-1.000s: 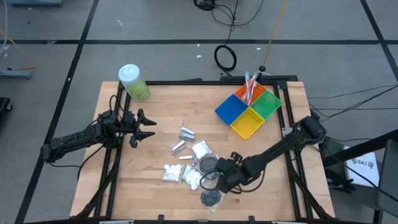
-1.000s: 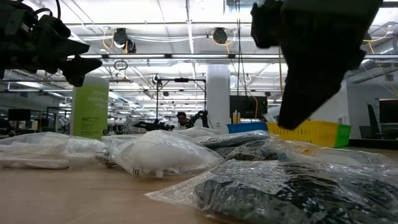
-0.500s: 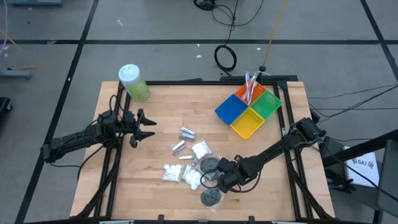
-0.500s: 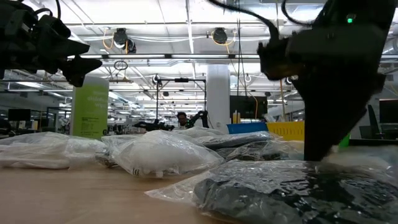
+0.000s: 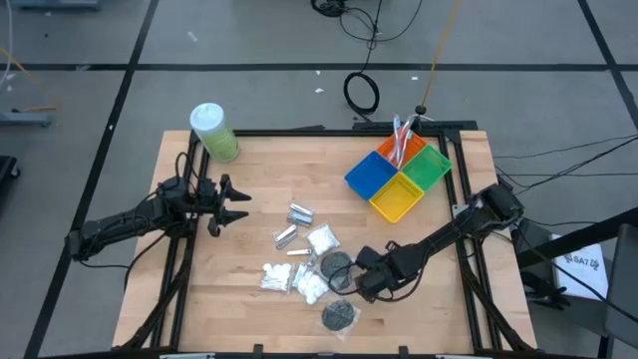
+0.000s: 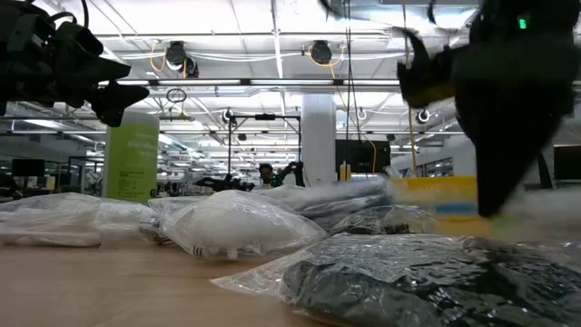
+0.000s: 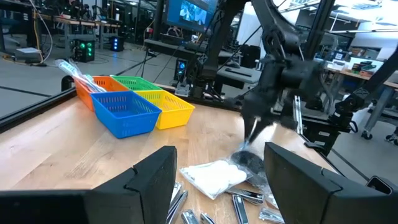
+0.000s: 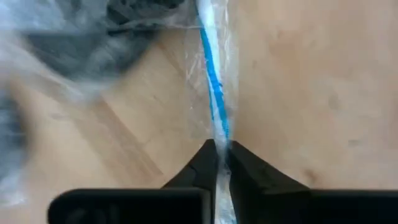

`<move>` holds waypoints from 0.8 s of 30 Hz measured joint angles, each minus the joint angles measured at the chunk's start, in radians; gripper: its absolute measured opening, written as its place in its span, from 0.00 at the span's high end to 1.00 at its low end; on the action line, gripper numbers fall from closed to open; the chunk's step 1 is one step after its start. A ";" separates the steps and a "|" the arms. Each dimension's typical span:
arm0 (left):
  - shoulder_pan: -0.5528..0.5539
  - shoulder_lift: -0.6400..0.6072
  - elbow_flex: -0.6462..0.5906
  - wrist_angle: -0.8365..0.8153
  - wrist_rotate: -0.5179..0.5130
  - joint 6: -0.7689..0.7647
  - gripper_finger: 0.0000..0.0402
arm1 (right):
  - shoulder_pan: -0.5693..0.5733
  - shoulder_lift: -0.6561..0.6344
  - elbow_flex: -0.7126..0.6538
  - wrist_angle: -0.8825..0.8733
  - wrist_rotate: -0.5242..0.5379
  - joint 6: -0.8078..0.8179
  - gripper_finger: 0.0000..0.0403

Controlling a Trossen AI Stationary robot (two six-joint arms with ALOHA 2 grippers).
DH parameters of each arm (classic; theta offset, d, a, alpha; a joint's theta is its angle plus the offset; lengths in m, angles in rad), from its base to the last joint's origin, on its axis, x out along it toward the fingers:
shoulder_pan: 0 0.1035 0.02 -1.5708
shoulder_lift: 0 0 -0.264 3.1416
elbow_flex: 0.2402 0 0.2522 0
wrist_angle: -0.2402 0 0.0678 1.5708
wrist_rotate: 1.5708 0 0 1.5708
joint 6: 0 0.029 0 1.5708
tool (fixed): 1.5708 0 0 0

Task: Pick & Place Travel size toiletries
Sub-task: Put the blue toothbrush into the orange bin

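Observation:
The toiletries lie in a heap at the table's middle: silver nail clippers, bags of white cotton balls [image 5: 321, 239], and black discs in clear bags [image 5: 339, 316]. At the heap's right side my right gripper [image 5: 350, 284] is shut on a thin blue-white toothbrush [image 8: 214, 93] in a clear wrapper. More toothbrushes stand in the orange basket [image 5: 399, 150]. My left gripper [image 5: 237, 204] hangs open above the table's left part, with nothing between its fingers [image 7: 221, 168]. My right gripper pinches one end of the wrapped toothbrush [image 8: 220, 135] between its two fingertips. The fingers lie along it, and the brush runs straight on from them toward a black disc's bag [image 8: 137, 25]. Whether it is clear of the table I cannot tell.
Blue [image 5: 371, 175], yellow [image 5: 397, 197] and green [image 5: 431, 166] baskets stand joined with the orange one at the far right. A big green bottle [image 5: 214, 132] with a white cap stands at the far left corner. Bare wood lies along the near left.
My right gripper has come down a little to the table and just shut, and now stands farther toward the table's right edge. The picture of it is blurred. My left gripper has kept still.

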 joint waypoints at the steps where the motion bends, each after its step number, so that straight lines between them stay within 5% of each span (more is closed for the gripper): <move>1: 0.000 0.000 0.000 0.000 0.000 0.000 0.40 | -0.001 -0.027 0.001 0.002 0.018 -0.002 0.97; 9: 0.000 0.000 0.000 0.000 0.000 0.000 0.40 | -0.025 -0.292 0.002 0.014 0.310 -0.135 0.98; 16: 0.000 0.000 0.000 0.000 0.000 0.000 0.40 | -0.090 -0.503 -0.069 0.047 0.719 -0.289 0.96; 19: 0.000 0.000 0.000 0.000 0.000 0.000 0.40 | -0.174 -0.586 -0.183 0.187 0.785 -0.377 0.97; 24: 0.000 0.000 0.000 0.000 0.000 0.000 0.40 | -0.386 -0.703 -0.473 0.720 0.718 -0.618 0.97</move>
